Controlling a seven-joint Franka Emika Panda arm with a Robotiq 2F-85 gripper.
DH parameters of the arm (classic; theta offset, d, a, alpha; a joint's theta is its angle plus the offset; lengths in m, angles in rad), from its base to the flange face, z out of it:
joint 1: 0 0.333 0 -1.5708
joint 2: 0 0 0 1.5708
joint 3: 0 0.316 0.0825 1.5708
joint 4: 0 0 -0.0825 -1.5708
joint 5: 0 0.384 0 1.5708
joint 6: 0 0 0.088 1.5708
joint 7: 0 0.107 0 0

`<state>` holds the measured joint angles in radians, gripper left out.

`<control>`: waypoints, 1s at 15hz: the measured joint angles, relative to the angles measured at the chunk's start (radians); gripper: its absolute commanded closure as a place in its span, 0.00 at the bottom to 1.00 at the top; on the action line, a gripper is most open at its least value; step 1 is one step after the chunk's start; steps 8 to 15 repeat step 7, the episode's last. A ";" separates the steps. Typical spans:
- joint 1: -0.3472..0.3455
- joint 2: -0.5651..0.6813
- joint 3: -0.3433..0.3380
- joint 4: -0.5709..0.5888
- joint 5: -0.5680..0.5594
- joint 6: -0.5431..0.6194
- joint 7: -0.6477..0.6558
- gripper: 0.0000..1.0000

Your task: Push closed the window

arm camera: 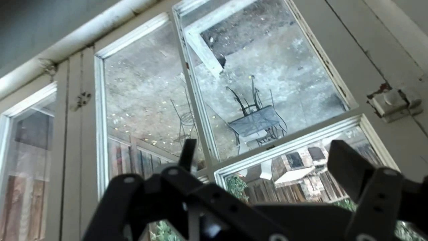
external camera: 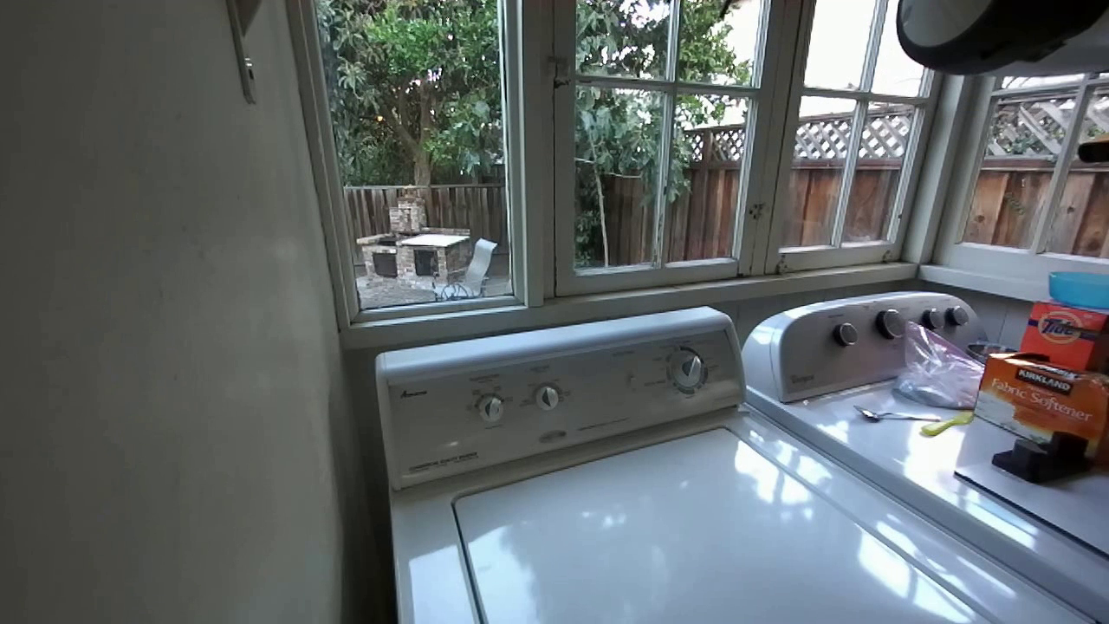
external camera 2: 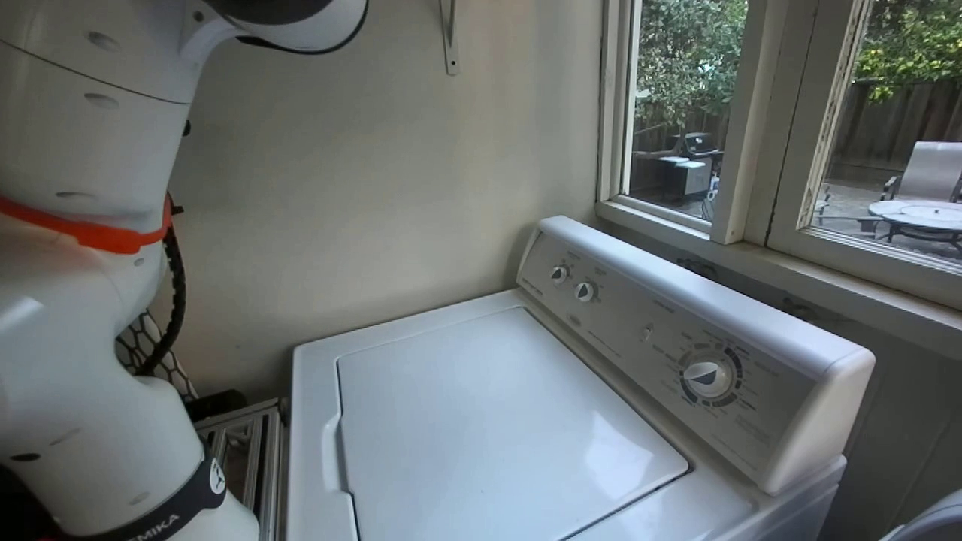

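The window [external camera: 416, 139] is a tall white-framed single pane beside the wall, left of a post. It also shows in an exterior view at the upper middle right [external camera 2: 688, 75]. Its sash appears to sit close in its frame; I cannot tell whether a small gap remains. The wrist view is upside down and does not show this window. My gripper [arm camera: 267, 159] is open and empty, its dark fingers spread wide in front of a multi-pane white sash [arm camera: 264, 73]. I cannot tell how far the fingertips are from that glass. Neither exterior view clearly shows the gripper.
A white washer [external camera: 560, 399] stands below the windows, also seen in an exterior view [external camera 2: 466, 421]. Beside it, a second machine [external camera: 866, 338] holds a fabric softener box [external camera: 1040, 399]. A latch [arm camera: 391, 102] sits at the multi-pane sash's edge. The arm [external camera 2: 83, 150] stands near the wall.
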<state>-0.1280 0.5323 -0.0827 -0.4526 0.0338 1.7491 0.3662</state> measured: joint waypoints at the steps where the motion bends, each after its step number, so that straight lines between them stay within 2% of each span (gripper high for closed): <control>1: 0.003 -0.020 -0.001 0.000 -0.004 -0.072 -0.013 0.00; 2: 0.004 -0.038 0.004 0.000 -0.001 -0.143 -0.027 0.00; 4: 0.004 -0.062 0.013 -0.003 -0.001 -0.205 -0.040 0.00; 15: 0.004 -0.066 0.016 -0.012 -0.001 -0.210 -0.042 0.00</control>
